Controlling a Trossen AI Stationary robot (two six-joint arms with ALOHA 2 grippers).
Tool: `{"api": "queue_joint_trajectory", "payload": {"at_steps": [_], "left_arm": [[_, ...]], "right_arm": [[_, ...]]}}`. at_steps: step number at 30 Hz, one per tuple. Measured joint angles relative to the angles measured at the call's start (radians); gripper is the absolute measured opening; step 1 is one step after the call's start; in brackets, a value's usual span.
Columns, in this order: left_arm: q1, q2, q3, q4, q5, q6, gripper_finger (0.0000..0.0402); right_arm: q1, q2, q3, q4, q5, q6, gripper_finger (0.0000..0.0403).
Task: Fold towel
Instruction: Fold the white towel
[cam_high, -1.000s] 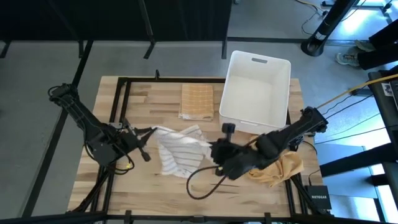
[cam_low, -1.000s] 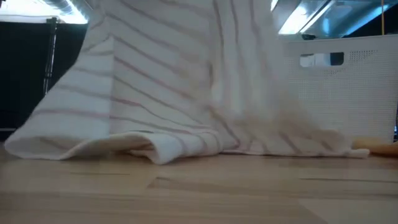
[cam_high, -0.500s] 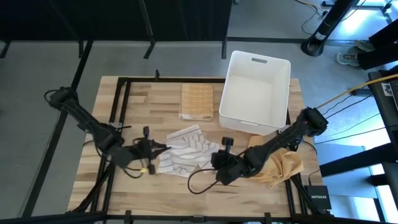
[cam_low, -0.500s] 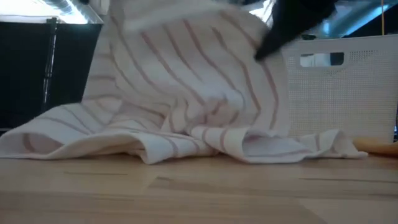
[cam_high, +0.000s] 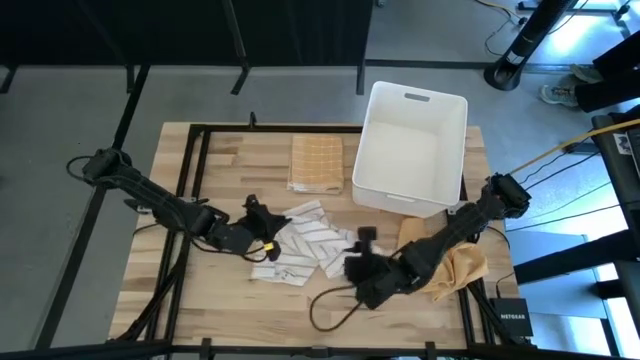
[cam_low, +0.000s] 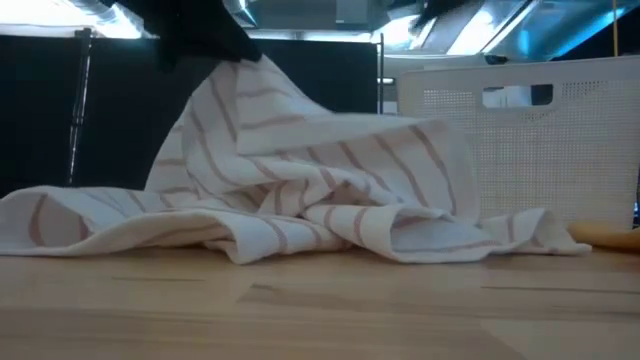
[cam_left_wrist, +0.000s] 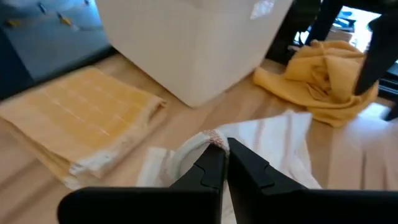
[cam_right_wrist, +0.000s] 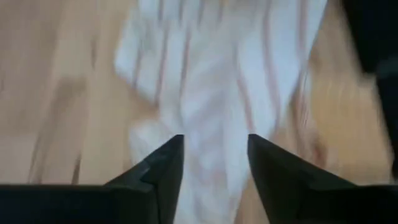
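Observation:
A white towel with thin reddish stripes (cam_high: 300, 243) lies crumpled at the table's middle, its lower folds (cam_low: 330, 225) on the wood. My left gripper (cam_high: 263, 222) is shut on the towel's left part and holds it raised in a peak (cam_low: 235, 85). My right gripper (cam_high: 352, 266) stands open just off the towel's right edge. In the right wrist view the towel (cam_right_wrist: 214, 93) shows beyond the parted fingers (cam_right_wrist: 163, 168). My left gripper pinches a bunched edge of the towel (cam_left_wrist: 210, 138) between its two fingers, at the towel's left part. The fingers come slanting from the table's left. The held bit is lifted, and the cloth slopes slack from it down to the table.
A folded yellow checked towel (cam_high: 317, 162) lies at the far middle. A white plastic bin (cam_high: 410, 148) stands at the far right. A crumpled yellow cloth (cam_high: 458, 266) lies at the near right, under my right arm.
My right gripper has opened and let go of the towel. My left gripper has gone toward the table's right with its pinched edge. The towel, earlier hanging high between both grippers, has sunk into a low heap, with only its left part still raised.

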Motion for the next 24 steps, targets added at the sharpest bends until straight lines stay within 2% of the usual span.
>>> {"api": "queue_joint_trajectory", "payload": {"at_steps": [2,5,7,10,12,15,22,24], "left_arm": [[0.012,0.007,0.000,0.016,0.034,-0.011,0.0005],[0.014,0.008,0.000,0.051,0.053,-0.006,0.0005],[0.013,0.008,0.000,0.072,0.061,0.007,0.0005],[0.010,0.008,0.000,0.112,0.107,0.012,0.0005],[0.010,0.008,0.000,0.133,0.143,0.010,0.0005],[0.007,0.008,0.000,0.185,0.162,0.011,0.0005],[0.001,0.008,0.000,0.267,0.165,0.018,0.0005],[0.001,0.008,0.000,0.265,0.165,0.020,0.0005]], "right_arm": [[0.006,0.023,-0.039,0.225,0.050,-0.173,0.0199],[0.005,0.098,-0.098,0.512,0.053,-0.469,0.0203],[-0.009,0.158,-0.110,0.636,0.098,-0.630,0.0200],[-0.045,0.235,-0.107,0.749,0.233,-0.780,0.0193],[-0.073,0.276,-0.107,0.772,0.300,-0.829,0.0188],[-0.101,0.306,-0.108,0.781,0.341,-0.855,0.0183],[-0.100,0.309,-0.107,0.839,0.357,-0.857,0.0182],[-0.100,0.309,-0.107,0.850,0.333,-0.856,0.0182]]}}
